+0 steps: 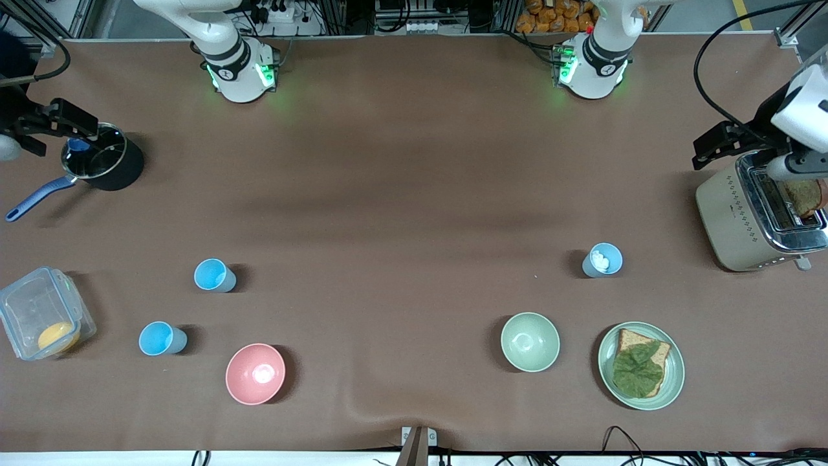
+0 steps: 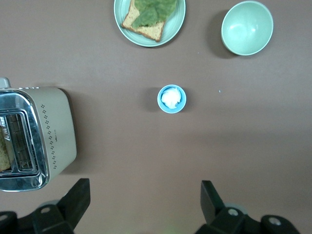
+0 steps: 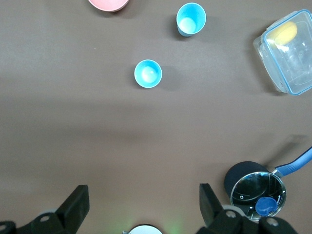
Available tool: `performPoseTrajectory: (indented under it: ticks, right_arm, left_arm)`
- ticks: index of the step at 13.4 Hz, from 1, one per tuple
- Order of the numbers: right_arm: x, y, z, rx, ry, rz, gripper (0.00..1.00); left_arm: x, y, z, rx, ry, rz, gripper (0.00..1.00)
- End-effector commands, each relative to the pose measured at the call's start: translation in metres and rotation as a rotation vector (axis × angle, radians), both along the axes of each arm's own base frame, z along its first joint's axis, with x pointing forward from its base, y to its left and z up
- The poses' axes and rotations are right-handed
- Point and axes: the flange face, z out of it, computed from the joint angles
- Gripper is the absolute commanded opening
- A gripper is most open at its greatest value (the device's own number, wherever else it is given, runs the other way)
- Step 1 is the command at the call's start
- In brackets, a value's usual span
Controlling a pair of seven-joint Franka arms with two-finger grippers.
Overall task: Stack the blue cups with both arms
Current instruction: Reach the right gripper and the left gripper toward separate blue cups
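Observation:
Three light-blue cups stand upright on the brown table. Two are toward the right arm's end: one [image 1: 214,275] [image 3: 148,73] and one [image 1: 162,338] [image 3: 191,19] nearer the front camera, beside the pink bowl. The third cup [image 1: 603,260] [image 2: 171,99], slightly greyer, stands toward the left arm's end and holds something white. My right gripper [image 1: 48,126] [image 3: 144,204] is open and empty, up over the table by the black pot. My left gripper [image 1: 711,147] [image 2: 145,200] is open and empty, up over the table beside the toaster. Both are well apart from the cups.
A pink bowl [image 1: 255,373], a pale green bowl [image 1: 530,342] and a green plate [image 1: 673,375] with bread and a leaf sit near the front camera. A clear lidded box [image 1: 40,310] and a black pot [image 1: 107,165] are at the right arm's end, a toaster [image 1: 744,220] at the left arm's end.

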Motion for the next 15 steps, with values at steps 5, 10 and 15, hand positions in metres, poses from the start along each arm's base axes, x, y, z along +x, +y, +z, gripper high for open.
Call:
performPoseTrajectory:
  ticks: [5, 10, 15]
  right_arm:
    - [0.029, -0.009, -0.027, -0.002, 0.012, -0.006, 1.00]
    - [0.110, -0.012, -0.173, -0.013, 0.068, -0.010, 1.00]
    - [0.145, -0.017, -0.293, -0.019, 0.080, -0.023, 1.00]
  left_arm:
    - [0.014, 0.001, -0.126, 0.002, 0.012, -0.034, 1.00]
    - [0.013, 0.005, -0.227, -0.009, -0.024, -0.032, 1.00]
    - [0.036, 0.012, -0.309, -0.035, -0.029, -0.013, 1.00]
